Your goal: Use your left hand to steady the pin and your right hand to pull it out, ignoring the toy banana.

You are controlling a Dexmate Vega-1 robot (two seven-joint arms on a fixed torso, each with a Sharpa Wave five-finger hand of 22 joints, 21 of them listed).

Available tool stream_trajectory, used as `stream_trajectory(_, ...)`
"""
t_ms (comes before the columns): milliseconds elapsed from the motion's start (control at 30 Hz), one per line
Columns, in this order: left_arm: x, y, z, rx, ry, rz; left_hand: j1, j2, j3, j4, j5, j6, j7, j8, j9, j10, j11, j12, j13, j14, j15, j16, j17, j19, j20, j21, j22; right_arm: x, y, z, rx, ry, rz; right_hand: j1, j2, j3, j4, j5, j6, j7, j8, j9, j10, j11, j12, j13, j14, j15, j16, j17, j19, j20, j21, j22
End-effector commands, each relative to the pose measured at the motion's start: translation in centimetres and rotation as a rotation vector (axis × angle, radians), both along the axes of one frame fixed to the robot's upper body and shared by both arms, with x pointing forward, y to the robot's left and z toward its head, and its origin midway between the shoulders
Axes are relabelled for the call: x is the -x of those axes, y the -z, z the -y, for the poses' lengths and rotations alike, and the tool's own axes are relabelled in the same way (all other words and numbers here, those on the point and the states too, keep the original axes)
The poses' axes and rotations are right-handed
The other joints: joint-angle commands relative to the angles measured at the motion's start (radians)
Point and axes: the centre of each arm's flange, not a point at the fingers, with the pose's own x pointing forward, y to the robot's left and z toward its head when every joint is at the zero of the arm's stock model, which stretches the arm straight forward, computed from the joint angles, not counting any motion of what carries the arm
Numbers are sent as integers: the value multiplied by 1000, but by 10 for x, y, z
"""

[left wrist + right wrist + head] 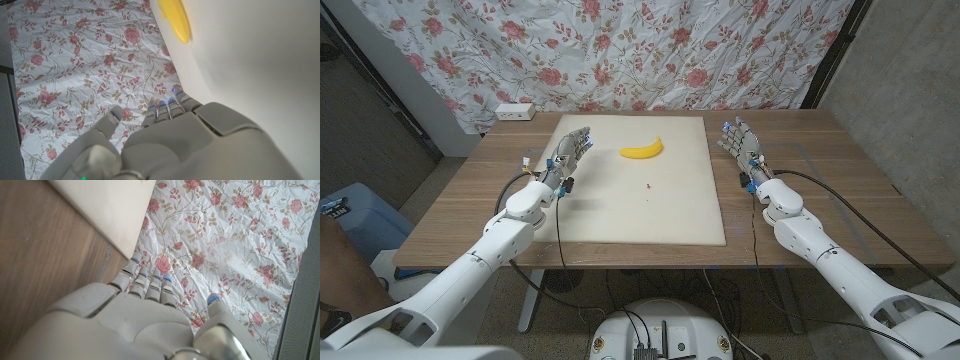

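The tiny red pin [647,186] sits mid-board on the smooth cream rectangular board [670,225], near the yellow toy banana [642,151]. I see my left robot hand [570,152] and right robot hand [740,142] empty with fingers apart, flanking the board's edges on the wooden desk [470,190].

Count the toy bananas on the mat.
1. The banana lies at the mat's far side, between the two hands and nearer the left hand. None seems hidden.

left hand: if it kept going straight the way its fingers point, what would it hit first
Probably nothing on the table. The left hand points toward the far edge of the cream board, passing left of the toy banana; beyond that is the floral curtain. Depth is hard to judge.
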Motion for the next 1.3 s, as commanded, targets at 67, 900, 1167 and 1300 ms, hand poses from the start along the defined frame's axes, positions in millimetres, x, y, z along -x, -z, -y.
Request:
stream_trajectory(67, 21, -2, 9, -190, -50, 0, 14, 110, 17, -2, 4, 5, -7, 4, 4, 6, 1, 4, 1, 2, -8, 4, 1, 3, -3, 1, 3, 6, 4, -2, -3, -1, 8, 15, -1, 5, -8, 7, 11, 0, 3, 1, 11, -3, 3, -2, 6, -3, 5, -3, -4, -1, -6, 3)
stream_trajectory(900, 61, -6, 24, -445, -281, 90, 18, 114, 47, 15, -1, 41, -41, 7, 4, 34, -38, 5, 1, 5, -37, 5, 7, -4, -32, -2, 4, 21, 4, 0, 27, 18, 48, 14, 10, 1, -20, 2, -17, 3, -9, 1, -5, -1, -3, -23, -9, -15, 7, -21, -12, -20, -34, 2)
stream_trajectory(1167, 73, -1, 33, -530, -342, 110, 2, 108, 43, 36, -4, 57, -54, 8, 5, 44, -55, 5, 1, 17, -47, 11, 12, 0, -43, 0, 4, 20, 6, 3, 7, 9, 68, 14, 13, 0, -22, 2, -18, 2, -9, 0, -8, 1, -3, -28, -11, -14, 9, -24, -11, -23, -38, 2)
stream_trajectory(1300, 79, 1, 38, -592, -381, 126, -6, 105, 41, 44, -5, 62, -63, 8, 5, 53, -71, 6, 1, 29, -58, 14, 12, 1, -50, 0, 4, 20, 6, 5, 4, 5, 74, 13, 14, -1, -23, 1, -17, 5, -8, 0, -7, 1, -2, -30, -11, -14, 10, -26, -10, -22, -41, 2)
